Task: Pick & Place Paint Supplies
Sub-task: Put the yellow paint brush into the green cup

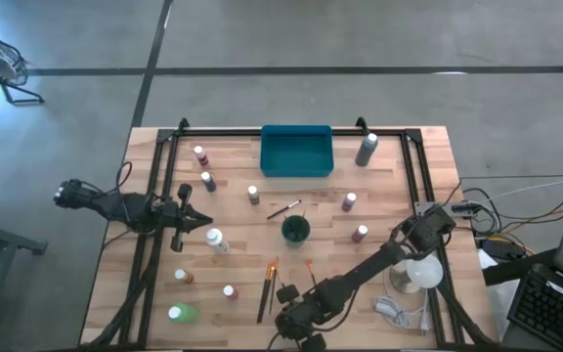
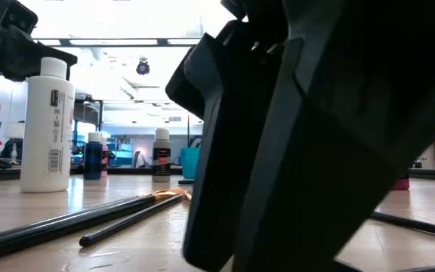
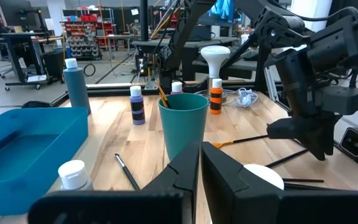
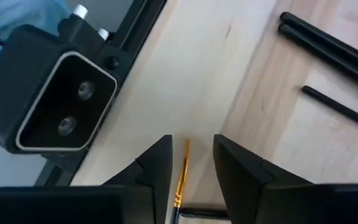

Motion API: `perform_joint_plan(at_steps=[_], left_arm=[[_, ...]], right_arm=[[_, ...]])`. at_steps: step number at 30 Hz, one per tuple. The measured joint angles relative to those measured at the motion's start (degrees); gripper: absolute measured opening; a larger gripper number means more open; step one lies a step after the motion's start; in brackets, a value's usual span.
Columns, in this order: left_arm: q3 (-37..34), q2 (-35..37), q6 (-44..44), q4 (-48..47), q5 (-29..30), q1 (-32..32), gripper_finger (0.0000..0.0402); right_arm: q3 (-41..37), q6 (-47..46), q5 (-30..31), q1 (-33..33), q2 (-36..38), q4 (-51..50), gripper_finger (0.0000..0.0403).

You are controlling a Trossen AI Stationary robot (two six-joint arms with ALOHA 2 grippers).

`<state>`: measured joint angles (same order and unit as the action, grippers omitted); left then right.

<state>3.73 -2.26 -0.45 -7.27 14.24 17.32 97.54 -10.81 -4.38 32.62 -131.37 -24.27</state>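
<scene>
My right gripper [image 1: 287, 319] [image 4: 192, 152] hangs low over the table's near edge and slants down, open. Its fingers stand on either side of a thin paintbrush's gold ferrule [image 4: 180, 177], which lies on the wood, without touching it. More dark-handled paintbrushes [image 1: 266, 288] [image 4: 328, 43] lie just beside it. Small white-capped bottles [image 1: 208, 181] stand scattered over the table, and a taller grey bottle [image 1: 366, 149] stands at the far side. My left gripper [image 1: 199, 221] [image 3: 201, 171] waits shut at the table's left, level above it.
The teal tray [image 1: 296, 152] sits at the far middle. The dark green cup [image 1: 295, 231] [image 3: 183, 124] stands mid-table with a brush in it. The low camera's black box [image 4: 61, 99] sits at the near edge, close to my right gripper. A white lamp [image 1: 420, 274] stands at the right.
</scene>
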Motion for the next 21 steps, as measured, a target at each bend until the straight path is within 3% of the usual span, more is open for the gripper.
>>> perform_joint_plan(at_steps=[6, 21], left_arm=[[0.0, 0.0, 0.0, 0.0, 0.0, 0.0, 0.0026], [0.0, 0.0, 0.0, 0.0, 0.0, 0.0, 0.0026]], right_arm=[[-0.5, -0.8, -0.3, 0.0, -0.8, 2.0, 0.0123], [-0.3, -1.1, -1.8, -0.1, -2.0, 2.4, 0.0054]])
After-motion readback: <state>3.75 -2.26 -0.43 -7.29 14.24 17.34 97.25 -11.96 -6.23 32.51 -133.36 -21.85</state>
